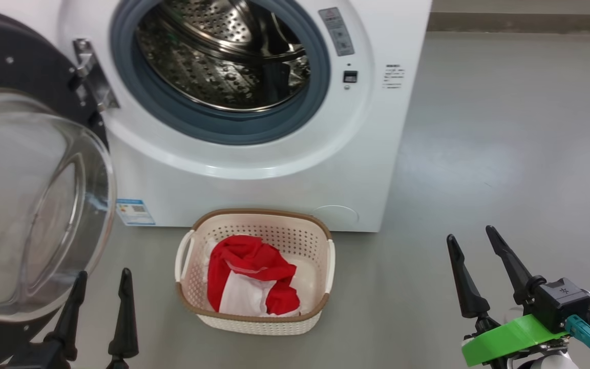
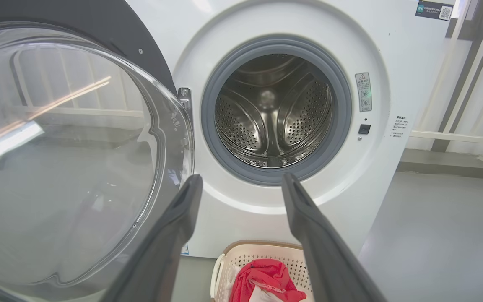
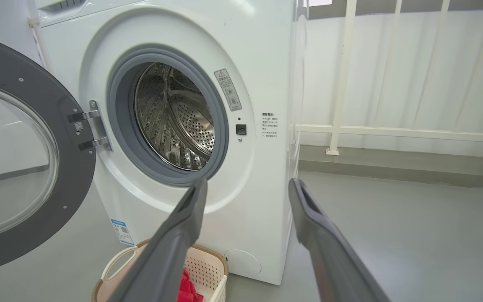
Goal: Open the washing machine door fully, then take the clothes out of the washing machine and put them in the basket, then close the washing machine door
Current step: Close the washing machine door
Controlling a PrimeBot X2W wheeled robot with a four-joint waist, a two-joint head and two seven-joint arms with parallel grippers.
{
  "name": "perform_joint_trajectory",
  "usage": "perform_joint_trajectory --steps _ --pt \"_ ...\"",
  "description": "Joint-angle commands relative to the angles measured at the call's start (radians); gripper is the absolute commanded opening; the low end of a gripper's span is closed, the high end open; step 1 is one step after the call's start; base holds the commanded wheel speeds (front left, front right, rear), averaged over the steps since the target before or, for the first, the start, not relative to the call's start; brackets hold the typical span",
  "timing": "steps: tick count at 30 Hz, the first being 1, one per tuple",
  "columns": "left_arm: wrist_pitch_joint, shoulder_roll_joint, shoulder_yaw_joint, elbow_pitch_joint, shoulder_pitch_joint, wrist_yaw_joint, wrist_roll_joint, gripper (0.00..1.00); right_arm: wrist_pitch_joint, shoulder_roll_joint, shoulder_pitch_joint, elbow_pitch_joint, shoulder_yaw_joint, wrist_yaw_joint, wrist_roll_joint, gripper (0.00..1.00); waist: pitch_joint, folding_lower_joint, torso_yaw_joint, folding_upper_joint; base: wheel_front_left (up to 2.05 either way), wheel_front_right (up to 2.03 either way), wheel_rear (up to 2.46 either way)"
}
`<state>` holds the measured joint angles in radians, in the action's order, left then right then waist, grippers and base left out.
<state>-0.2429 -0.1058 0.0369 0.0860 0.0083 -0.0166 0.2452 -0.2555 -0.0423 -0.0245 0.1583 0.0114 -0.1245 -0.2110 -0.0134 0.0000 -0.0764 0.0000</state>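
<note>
**Q:** Door entry?

**A:** Washing machine door (image 1: 23,200): wide open at left, glass bowl towards me. My left tool (image 1: 104,274), fingers spread and empty, is just beside its near edge, so I judge that arm nearer. Right tool (image 1: 470,234): spread, empty, well apart at right.

**Q:** Clothes?

**A:** Red-and-white clothes (image 1: 249,277) lie in the basket (image 1: 261,212), near the washing machine (image 1: 274,189). Drum (image 1: 223,56) looks empty. Blue label (image 1: 135,211): unreadable.

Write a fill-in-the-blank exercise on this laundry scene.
The washing machine door stands ____.
The drum of the washing machine looks ____.
The clothes in the basket are white and ____.
The left gripper and the right gripper both hold ____.
Missing words: open; empty; red; nothing.
</note>
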Motion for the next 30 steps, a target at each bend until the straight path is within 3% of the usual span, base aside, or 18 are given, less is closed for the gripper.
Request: perform_joint_trajectory --steps 1,18,30 --pt "0.005 -0.017 0.035 -0.036 -0.004 0.009 -0.008 1.0 -0.006 -0.008 -0.049 -0.022 0.029 -0.006 -0.003 1.0 0.003 0.0 -0.039 0.0 0.0 0.0 0.0" --pt "0.018 -0.012 0.026 -0.114 0.02 0.056 -0.018 1.0 -0.006 -0.008 -0.085 -0.038 0.057 -0.006 0.028 1.0 -0.022 0.0 -0.267 0.0 0.0 0.0 0.0" --pt "0.031 -0.022 0.022 -0.151 0.035 0.086 -0.036 1.0 -0.006 -0.008 -0.091 -0.033 0.088 -0.006 0.023 1.0 0.001 0.0 -0.377 0.0 0.0 0.0 0.0"
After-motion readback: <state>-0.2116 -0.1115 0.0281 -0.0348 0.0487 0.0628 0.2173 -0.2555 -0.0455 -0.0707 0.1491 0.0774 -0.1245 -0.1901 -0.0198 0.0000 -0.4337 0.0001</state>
